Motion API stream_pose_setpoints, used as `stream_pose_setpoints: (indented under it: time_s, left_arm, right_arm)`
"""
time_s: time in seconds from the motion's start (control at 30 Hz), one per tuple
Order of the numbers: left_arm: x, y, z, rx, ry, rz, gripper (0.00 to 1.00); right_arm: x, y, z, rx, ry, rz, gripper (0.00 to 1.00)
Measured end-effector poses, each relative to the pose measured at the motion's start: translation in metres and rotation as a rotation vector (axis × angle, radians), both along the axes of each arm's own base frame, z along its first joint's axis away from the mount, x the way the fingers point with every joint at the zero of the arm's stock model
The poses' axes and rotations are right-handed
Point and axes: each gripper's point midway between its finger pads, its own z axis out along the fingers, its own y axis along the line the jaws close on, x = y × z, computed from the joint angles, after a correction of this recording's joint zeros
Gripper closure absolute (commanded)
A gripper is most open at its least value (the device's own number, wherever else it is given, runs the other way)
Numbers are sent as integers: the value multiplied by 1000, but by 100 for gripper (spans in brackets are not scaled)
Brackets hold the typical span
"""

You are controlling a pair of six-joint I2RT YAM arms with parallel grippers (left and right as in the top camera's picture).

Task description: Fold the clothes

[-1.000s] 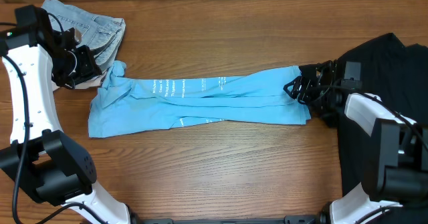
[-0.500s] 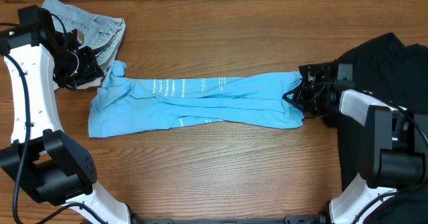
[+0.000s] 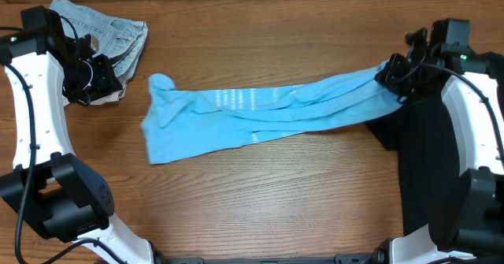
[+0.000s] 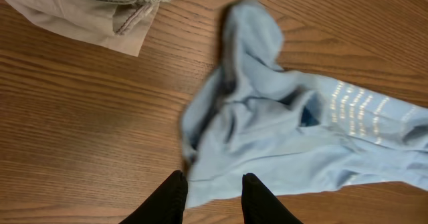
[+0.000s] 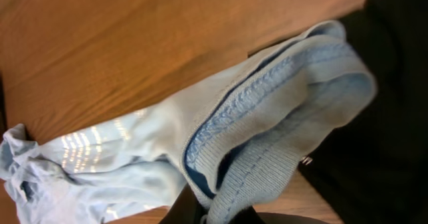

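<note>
Currently: right end effector (image 3: 391,76) pinched tight on hem of sky-blue T-shirt (image 3: 260,110), at black T-shirt (image 3: 441,138) edge. Sky-blue T-shirt lies bunched along bench (image 3: 276,201), left of black T-shirt. Left end effector (image 4: 212,177) part-spread, empty, far left of black T-shirt.

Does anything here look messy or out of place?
Yes. The blue T-shirt lies gathered in loose lengthwise folds across the table, not flat: one end is bunched, the other pinched in the right arm's jaws over the black T-shirt. Crumpled denim sits in a corner.
</note>
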Motion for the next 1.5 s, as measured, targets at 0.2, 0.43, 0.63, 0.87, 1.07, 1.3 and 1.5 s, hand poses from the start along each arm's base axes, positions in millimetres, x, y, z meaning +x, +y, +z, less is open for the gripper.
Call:
stream_pose_setpoints:
  time_s: [0.2, 0.43, 0.63, 0.87, 1.07, 1.3, 1.5]
  left_arm:
    - [0, 0, 0, 0, 0, 0, 69]
    - [0, 0, 0, 0, 0, 0, 69]
    - [0, 0, 0, 0, 0, 0, 69]
    - [0, 0, 0, 0, 0, 0, 69]
    - [0, 0, 0, 1, 0, -2, 58]
    - [0, 0, 0, 1, 0, -3, 48]
    - [-2, -1, -3, -2, 7, -3, 46]
  right_arm:
    - [-8, 38, -3, -43, 34, 106, 96]
    - [-19, 138, -25, -69, 60, 340, 96]
    - [-18, 196, -76, -88, 106, 441, 96]
    - [-15, 231, -90, -85, 65, 482, 60]
    - [-26, 253, -88, -75, 57, 534, 51]
    - [-22, 217, -88, -74, 119, 455, 50]
    - [-12, 160, -80, -66, 164, 315, 96]
